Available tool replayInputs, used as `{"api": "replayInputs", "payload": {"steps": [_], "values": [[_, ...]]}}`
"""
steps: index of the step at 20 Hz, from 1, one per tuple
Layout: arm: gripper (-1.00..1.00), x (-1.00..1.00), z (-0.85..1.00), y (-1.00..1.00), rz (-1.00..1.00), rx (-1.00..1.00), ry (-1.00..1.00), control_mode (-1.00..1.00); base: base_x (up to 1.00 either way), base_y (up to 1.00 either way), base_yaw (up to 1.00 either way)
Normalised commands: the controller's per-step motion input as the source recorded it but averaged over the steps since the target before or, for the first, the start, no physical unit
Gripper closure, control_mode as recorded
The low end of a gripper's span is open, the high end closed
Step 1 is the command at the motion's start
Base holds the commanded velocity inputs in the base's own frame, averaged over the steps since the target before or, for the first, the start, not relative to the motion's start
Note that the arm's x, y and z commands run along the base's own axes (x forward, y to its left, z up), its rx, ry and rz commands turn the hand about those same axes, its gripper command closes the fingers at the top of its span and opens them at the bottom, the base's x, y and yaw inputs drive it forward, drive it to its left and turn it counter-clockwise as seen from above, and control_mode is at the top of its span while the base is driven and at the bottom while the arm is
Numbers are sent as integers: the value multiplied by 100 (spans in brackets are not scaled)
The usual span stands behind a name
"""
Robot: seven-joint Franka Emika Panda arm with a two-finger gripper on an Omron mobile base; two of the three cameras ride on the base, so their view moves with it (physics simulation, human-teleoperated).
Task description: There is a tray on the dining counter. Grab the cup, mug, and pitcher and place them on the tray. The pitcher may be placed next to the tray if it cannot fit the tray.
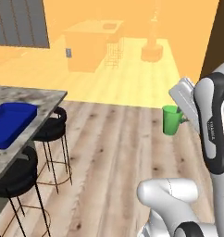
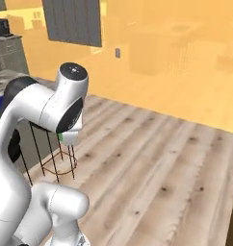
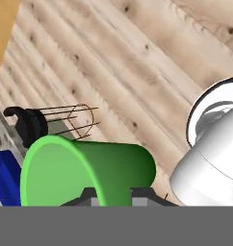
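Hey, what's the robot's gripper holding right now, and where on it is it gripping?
The gripper is shut on the green cup, carried in the air above the wooden floor. The fingers clamp the cup's wall at its rim, the open mouth pointing up.

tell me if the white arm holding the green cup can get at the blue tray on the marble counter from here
Probably not yet. The gripper is shut on the plain bright green cup, out over the wooden floor. The shallow blue tray sits on the grey marble counter beyond the black stools, apparently too far.

Home kitchen; marble dining counter (image 1: 37, 97); black bar stools (image 1: 51, 127); plank floor (image 1: 114, 152)
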Motion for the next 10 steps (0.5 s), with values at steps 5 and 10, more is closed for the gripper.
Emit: {"api": "replayInputs", "payload": {"steps": [5, 10], "values": [[100, 0, 0, 0, 0, 0, 0, 100, 55, -53, 64], [100, 0, 0, 0, 0, 0, 0, 100, 49, -58, 66]]}}
